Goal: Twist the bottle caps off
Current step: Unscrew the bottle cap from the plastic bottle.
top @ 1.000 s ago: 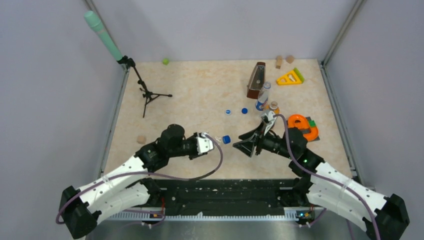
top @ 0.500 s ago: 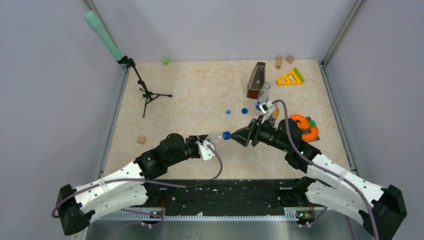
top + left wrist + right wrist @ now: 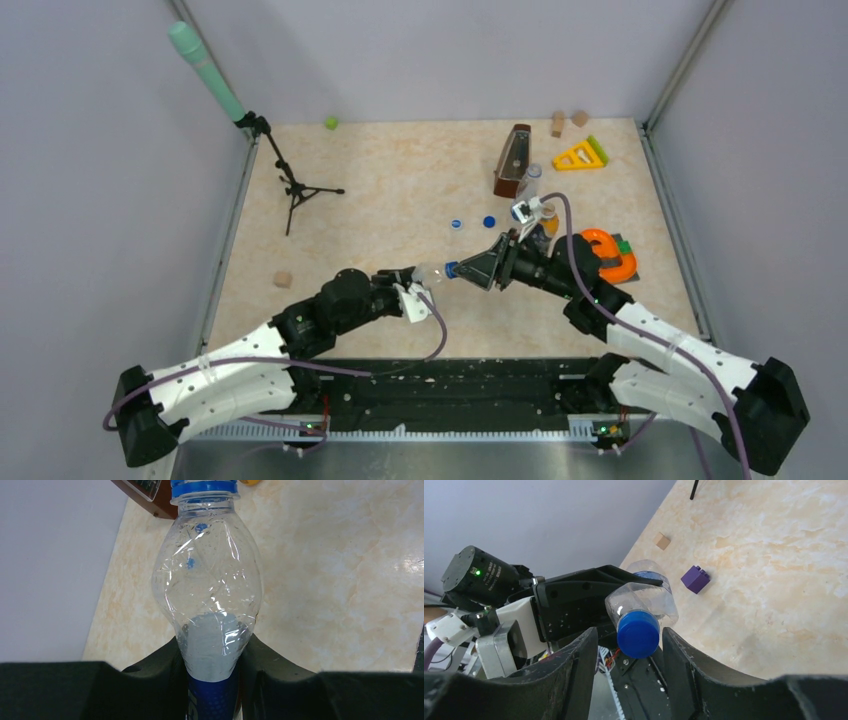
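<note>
My left gripper (image 3: 414, 292) is shut on a clear plastic bottle (image 3: 432, 272) with a blue label and holds it off the table, neck pointing right. The bottle also shows in the left wrist view (image 3: 207, 580), gripped low on its body by the left gripper (image 3: 212, 680). Its dark blue cap (image 3: 452, 269) is screwed on. My right gripper (image 3: 630, 645) is open, with the cap (image 3: 638, 634) between its fingers and a gap on each side. Two loose caps lie on the table behind: one paler (image 3: 456, 224), one dark blue (image 3: 489, 222).
A purple cube (image 3: 695, 579) and a wooden cube (image 3: 283, 279) lie on the table near the left arm. A tripod (image 3: 295, 188) stands at the left. A brown wedge-shaped box (image 3: 513, 160), another bottle (image 3: 527, 183), a yellow triangle (image 3: 580, 155) and an orange ring (image 3: 605, 250) are at the right.
My right gripper has moved left and up to the bottle, and its open fingers now straddle the cap. My left gripper has shifted slightly with the bottle held.
</note>
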You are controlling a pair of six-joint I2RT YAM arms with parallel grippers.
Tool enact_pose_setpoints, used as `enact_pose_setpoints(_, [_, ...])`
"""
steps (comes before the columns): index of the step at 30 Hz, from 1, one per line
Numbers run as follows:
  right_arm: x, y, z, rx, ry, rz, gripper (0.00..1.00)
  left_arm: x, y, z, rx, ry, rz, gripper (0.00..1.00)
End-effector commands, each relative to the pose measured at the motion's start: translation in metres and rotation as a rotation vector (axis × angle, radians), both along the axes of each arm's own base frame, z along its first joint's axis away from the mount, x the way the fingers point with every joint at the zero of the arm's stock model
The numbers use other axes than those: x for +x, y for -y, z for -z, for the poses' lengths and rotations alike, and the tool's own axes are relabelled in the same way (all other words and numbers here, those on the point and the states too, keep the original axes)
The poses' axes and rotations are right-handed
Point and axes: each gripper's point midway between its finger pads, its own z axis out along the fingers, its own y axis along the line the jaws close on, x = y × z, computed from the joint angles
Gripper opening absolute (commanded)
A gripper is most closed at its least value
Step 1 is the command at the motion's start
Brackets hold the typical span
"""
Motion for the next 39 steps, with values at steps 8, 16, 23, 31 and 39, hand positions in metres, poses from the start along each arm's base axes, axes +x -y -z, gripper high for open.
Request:
enact_pose_setpoints(8, [-0.003,-0.012,-0.005,0.01,0.007,-0.063,0.36,0.002,0.008,-0.022,-0.046,0.031,0.009,0.0])
enact_pose_setpoints(16, [-0.006,-0.006,-0.004,0.004,0.043,-0.056,0.32,0.002,0.006,-0.018,-0.03,0.02,-0.001,0.0])
enact_pose_setpoints(23, [-0.013,-0.008,-0.004,0.004,0.092,-0.11,0.03,-0.009,0.015,-0.023,-0.078,-0.039,0.046,0.0])
enact_pose_setpoints(31, [-0.028,-0.002,0.014,-0.056,0.231,-0.189,0.0,-0.051,0.033,-0.015,-0.085,-0.267,0.249,0.0])
enact_pose_setpoints(39, [-0.054,0.005,0.019,-0.034,0.367,-0.288,0.0,-0.081,0.038,-0.032,-0.17,-0.429,0.44,0.0])
